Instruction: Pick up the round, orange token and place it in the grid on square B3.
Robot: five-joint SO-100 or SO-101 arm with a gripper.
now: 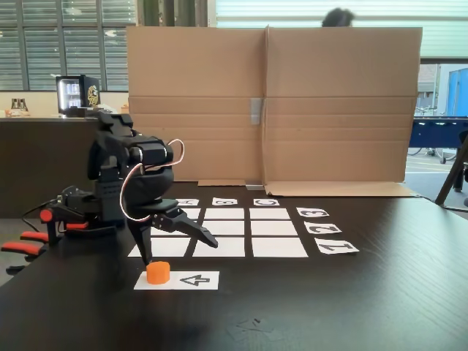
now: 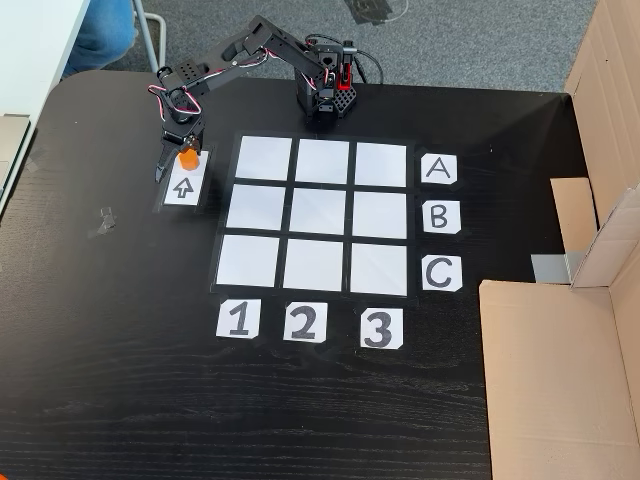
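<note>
1. Your gripper (image 1: pixel 170 245) hangs low over the dark surface (image 2: pixel 120 380), its jaws spread open and holding nothing. In the side-on fixed view one finger points straight down just above the token (image 1: pixel 158 273); the other reaches out toward the grid (image 2: pixel 312 213).
2. The token, a short orange cylinder, stands upright on one end of the arrow strip (image 1: pixel 191 280), just beside the grid's edge. Seen from above, it (image 2: pixel 188 157) sits between the jaw tips.
3. Risk: if you close before lowering further, the fingers may only clip the token's top and tip or roll it off the strip.
4. Risk: descending off-centre could push the downward finger onto the token and knock it aside.
5. Square B3 (image 2: pixel 381 214), by the labels, lies on the far side of the grid from the token; a loose hold could drop it during that long carry.
6. There are no containers here; only flat paper squares, all bare.
</note>
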